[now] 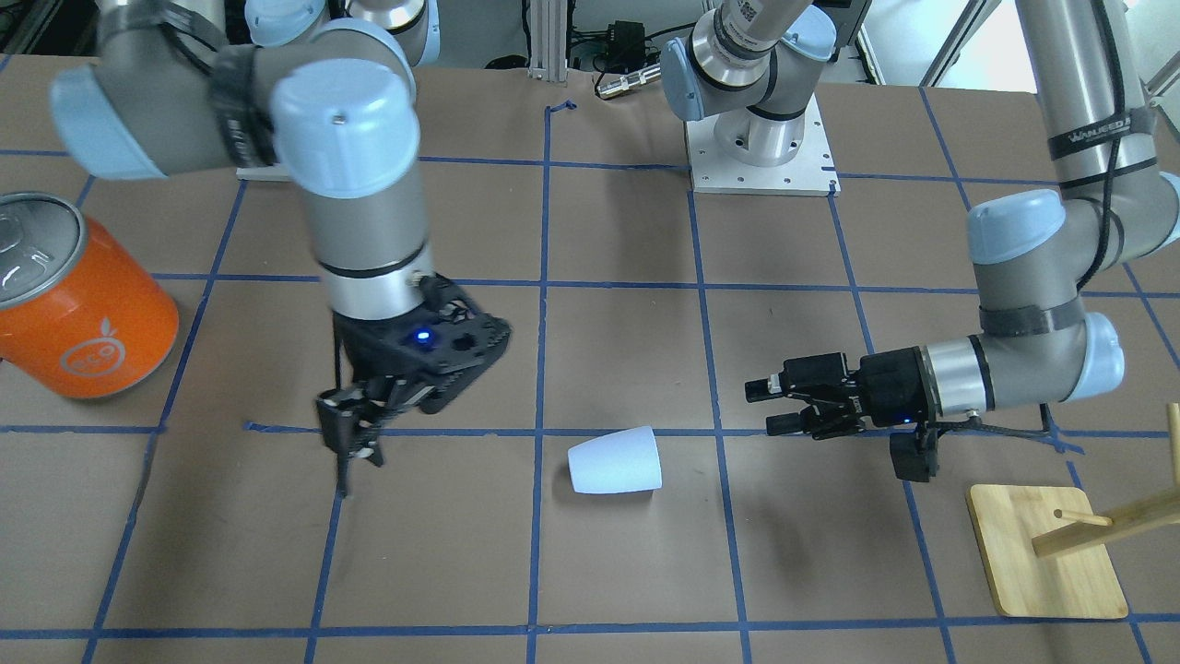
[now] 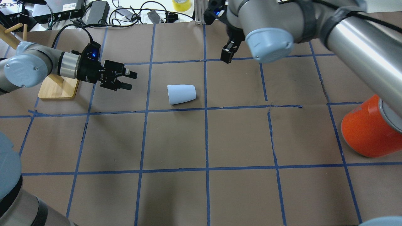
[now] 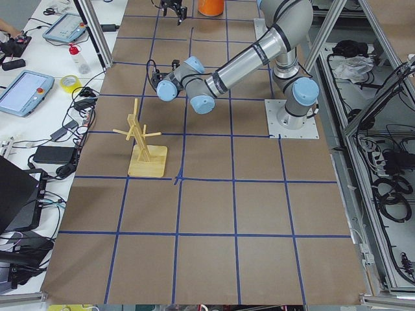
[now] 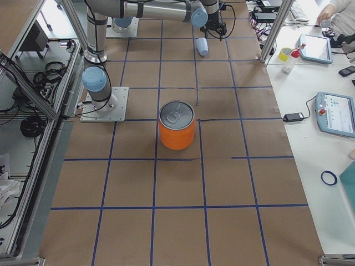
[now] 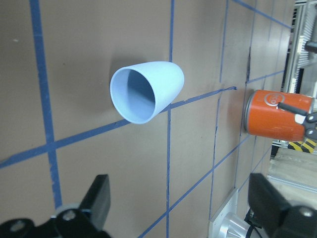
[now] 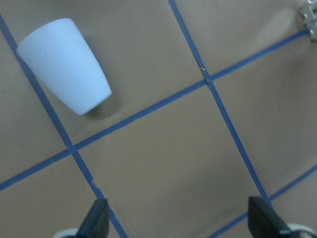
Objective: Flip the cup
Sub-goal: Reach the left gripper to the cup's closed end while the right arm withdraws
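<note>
The cup (image 2: 181, 94) is a small pale blue-white tumbler that lies on its side on the brown table. Its open mouth faces my left gripper, as the left wrist view (image 5: 146, 91) shows. It also shows in the front view (image 1: 616, 461) and the right wrist view (image 6: 67, 64). My left gripper (image 2: 130, 80) is open and empty. It slants downward, points at the cup's mouth and stays a short gap away (image 1: 765, 406). My right gripper (image 1: 350, 443) is open and empty. It points down well above the table, apart from the cup's closed end (image 2: 226, 56).
A large orange can (image 2: 367, 130) with a silver top stands at the robot's right (image 1: 78, 304). A wooden peg rack on a board (image 2: 58, 88) stands behind the left gripper (image 1: 1046, 553). Blue tape lines grid the table.
</note>
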### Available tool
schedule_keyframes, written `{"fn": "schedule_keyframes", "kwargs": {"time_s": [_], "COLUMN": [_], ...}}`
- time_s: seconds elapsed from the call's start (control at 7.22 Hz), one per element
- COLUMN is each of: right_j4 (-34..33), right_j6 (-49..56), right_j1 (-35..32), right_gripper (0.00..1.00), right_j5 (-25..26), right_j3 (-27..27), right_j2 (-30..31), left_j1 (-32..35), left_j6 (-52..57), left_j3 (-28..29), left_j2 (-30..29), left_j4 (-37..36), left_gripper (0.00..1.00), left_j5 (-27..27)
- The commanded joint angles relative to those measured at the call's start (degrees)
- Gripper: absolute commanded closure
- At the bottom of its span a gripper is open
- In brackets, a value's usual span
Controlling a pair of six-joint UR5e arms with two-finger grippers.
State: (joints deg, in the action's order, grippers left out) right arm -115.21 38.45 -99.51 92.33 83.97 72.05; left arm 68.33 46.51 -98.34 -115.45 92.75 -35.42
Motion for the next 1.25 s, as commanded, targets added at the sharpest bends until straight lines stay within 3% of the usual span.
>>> {"fn": "schedule_keyframes", "kwargs": {"time_s": [0.0,0.28,0.69,1.11], "right_j4": [8.0,17.7,26.8,26.0], "right_j6": [-22.1,-41.6,-42.8,-44.8], "right_j1": [7.6,8.5,9.4,10.2], "right_gripper": [0.00,0.00,0.00,0.00], "right_j5": [-2.1,-2.1,-0.7,-1.4], "right_j3": [0.1,0.2,0.7,2.5], "right_j2": [4.9,8.4,11.5,11.5], "left_j1": [1.4,5.7,6.1,8.0], "left_j6": [6.2,6.3,7.4,6.0], "left_j3": [-2.5,-2.3,-2.5,-2.9], "left_j2": [-4.7,-7.8,-11.5,-12.8], "left_j4": [-2.2,-4.3,-4.6,-3.7], "left_gripper": [0.00,0.00,0.00,0.00], "left_j5": [10.2,19.1,19.4,19.5]}}
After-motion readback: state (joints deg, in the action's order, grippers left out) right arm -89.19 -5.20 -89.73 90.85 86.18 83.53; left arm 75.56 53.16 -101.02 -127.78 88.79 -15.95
